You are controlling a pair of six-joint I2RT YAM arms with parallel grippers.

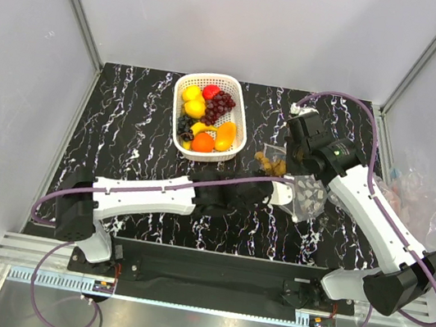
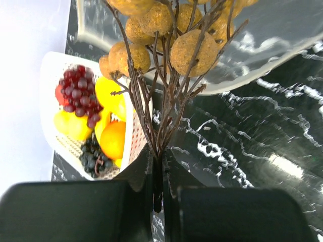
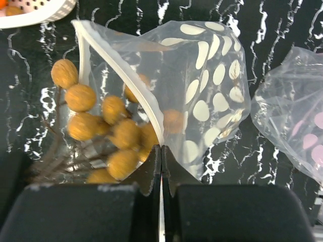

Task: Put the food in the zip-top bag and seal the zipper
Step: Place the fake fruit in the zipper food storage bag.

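My left gripper [image 2: 158, 166] is shut on the brown stem of the tan grapes [image 2: 151, 30] and holds the bunch at the mouth of the clear zip-top bag with white dots [image 3: 202, 85]. In the top view the tan grapes [image 1: 271, 164] sit at the bag's [image 1: 309, 196] left edge. My right gripper [image 3: 161, 151] is shut on the bag's white zipper rim and holds the mouth open. The tan grapes [image 3: 101, 126] lie partly inside it. The white basket [image 1: 240, 116] still holds lemons [image 1: 193, 100], a strawberry [image 1: 211, 91], dark purple grapes [image 1: 221, 106] and an orange [image 1: 203, 142].
A second crumpled clear bag [image 1: 412, 194] lies at the table's right edge, also in the right wrist view [image 3: 298, 131]. The basket [image 2: 50, 70] stands at the back centre of the black marbled table [image 1: 131, 133]. Grey walls enclose three sides.
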